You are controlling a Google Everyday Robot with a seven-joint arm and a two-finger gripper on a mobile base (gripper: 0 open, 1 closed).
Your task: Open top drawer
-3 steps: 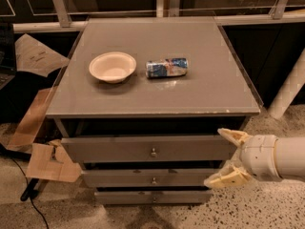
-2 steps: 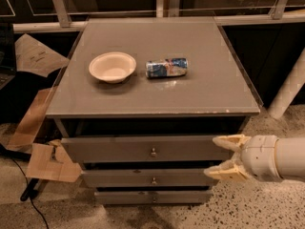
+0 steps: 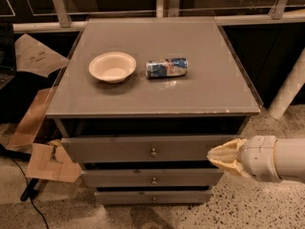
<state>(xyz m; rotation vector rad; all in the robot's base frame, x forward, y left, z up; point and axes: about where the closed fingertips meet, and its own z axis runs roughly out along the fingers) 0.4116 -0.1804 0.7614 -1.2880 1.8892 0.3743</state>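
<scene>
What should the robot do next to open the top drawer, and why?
Probably slide the end effector left toward the small round knob at the centre of the top drawer. The end effector sits by the drawer's right end with its fingertips together, well apart from the knob, so it likely needs to line up there before it can grip and pull.

Gripper (image 3: 210, 154), jaws together, by right end of top drawer (image 3: 109, 149); bowl (image 3: 112, 67) and can (image 3: 166, 67) atop cabinet (image 3: 205, 92).

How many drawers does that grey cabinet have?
3, stacked: the top drawer, the middle drawer under it, the bottom drawer lowest. The gripper sits by the top drawer's right end.
</scene>
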